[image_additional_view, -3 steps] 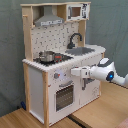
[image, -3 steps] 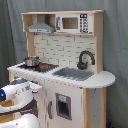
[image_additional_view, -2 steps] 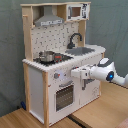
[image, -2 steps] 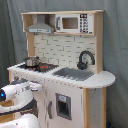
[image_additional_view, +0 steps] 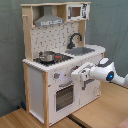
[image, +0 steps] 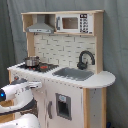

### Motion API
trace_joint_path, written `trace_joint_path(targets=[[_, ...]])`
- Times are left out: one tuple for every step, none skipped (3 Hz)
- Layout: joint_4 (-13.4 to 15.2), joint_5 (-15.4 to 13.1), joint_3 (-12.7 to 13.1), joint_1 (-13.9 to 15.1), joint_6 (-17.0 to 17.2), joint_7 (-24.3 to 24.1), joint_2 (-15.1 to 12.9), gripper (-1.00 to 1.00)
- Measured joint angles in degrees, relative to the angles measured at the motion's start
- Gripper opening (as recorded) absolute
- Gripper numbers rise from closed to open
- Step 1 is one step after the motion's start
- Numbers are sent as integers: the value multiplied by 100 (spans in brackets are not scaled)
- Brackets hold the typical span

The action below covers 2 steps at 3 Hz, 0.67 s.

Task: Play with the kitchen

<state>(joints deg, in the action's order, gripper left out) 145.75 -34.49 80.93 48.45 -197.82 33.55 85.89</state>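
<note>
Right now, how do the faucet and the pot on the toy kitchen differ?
The faucet is black and arches tall above the grey sink; the pot is shiny metal, squat and round. The faucet stands at the counter's back, the pot on the stovetop beside the sink. Both sit on the kitchen counter.

Wooden tabletop carrying the kitchen

In the second exterior view the light wooden tabletop [image_additional_view: 100, 112] is bearing the kitchen [image_additional_view: 55, 60], which is standing upright directly on the boards; a dark seam is running across the planks below its front corner.
</note>
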Motion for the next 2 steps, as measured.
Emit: trace_joint_path(targets=[[-5, 0, 2, -1, 2, 620, 0, -100], [-8, 0, 4, -1, 2, 1202, 0, -100]])
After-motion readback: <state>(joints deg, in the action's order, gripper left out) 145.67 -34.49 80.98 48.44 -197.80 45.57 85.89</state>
